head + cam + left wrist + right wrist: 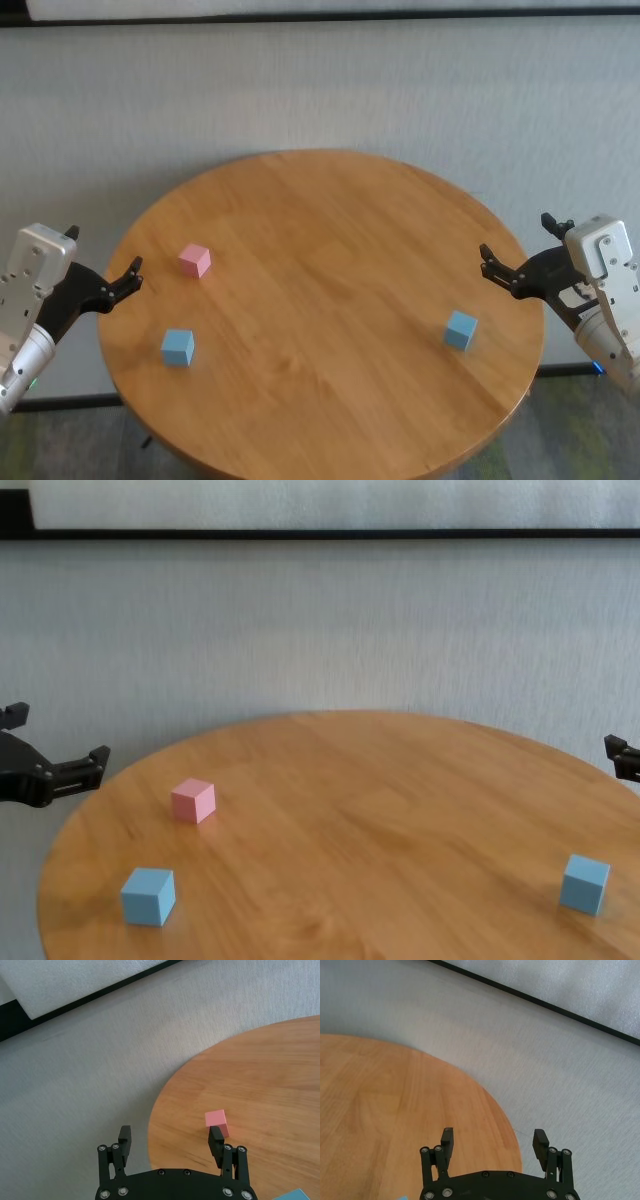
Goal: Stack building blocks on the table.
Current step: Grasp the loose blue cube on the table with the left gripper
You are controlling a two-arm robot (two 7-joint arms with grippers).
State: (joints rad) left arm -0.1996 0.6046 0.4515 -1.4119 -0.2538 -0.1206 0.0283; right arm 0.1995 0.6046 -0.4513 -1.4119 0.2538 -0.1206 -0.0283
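Head view shows the round wooden desk (330,300) with three cubes lying apart, none stacked; the pink block (194,260) sits toward the robot's left, one light blue block (178,347) nearer the front edge on that side, the other light blue block (460,329) well apart on the right; the left gripper (100,270) hovers at the left rim, fingers spread and empty; the right gripper (518,253) hovers at the right rim, likewise spread, holding nothing.

Even, soft daylight; the desk (330,300) shows a mild sheen near its centre, faint short shadows, no blur.
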